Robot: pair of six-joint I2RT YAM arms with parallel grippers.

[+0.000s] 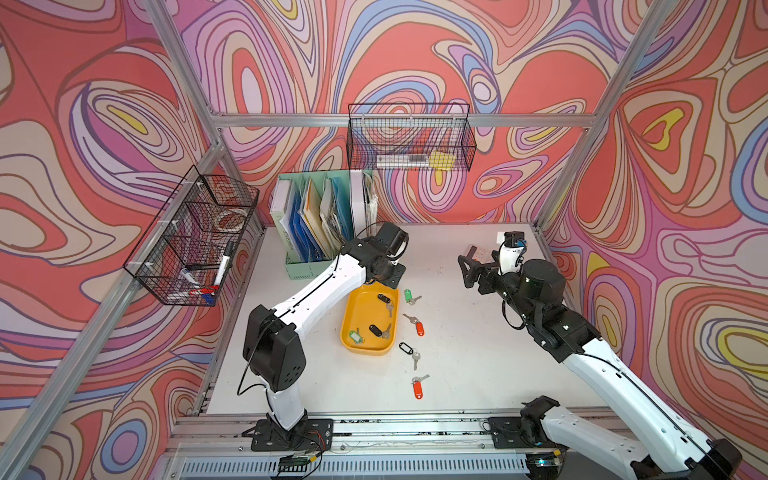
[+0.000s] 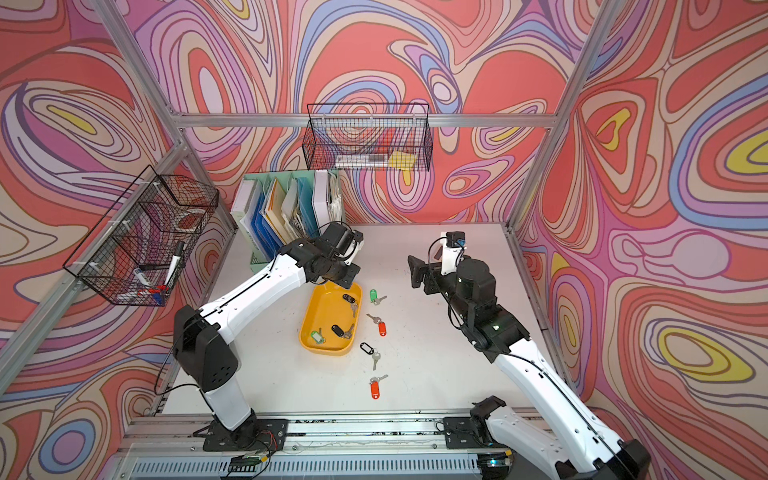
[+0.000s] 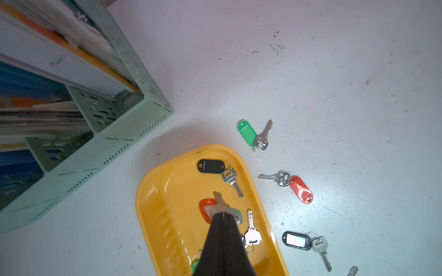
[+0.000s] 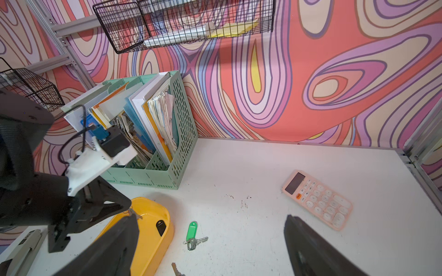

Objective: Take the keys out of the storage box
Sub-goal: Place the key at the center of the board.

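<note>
Robot lab cell dressed as office desk: alu extrusion frame [image 1: 399,120], printed swirl backdrop [image 1: 415,62], arms [image 1: 320,286] mounted on base rail [image 1: 415,430]. Office props: file holder [image 1: 320,224], wire baskets [image 1: 409,137], calculator [image 4: 317,199] just past right fingers [image 4: 311,251].

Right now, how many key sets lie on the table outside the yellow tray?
4, lined along the tray: green-tagged farthest, then red-tagged, black-tagged, red-tagged nearest. Left arm may hide more.

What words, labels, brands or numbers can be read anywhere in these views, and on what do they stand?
No text reads clearly.
White folder spine: dark vertical print, too blurred to read.
Calculator: button markings too small to read.
Key head: stamped marking unreadable.
</note>
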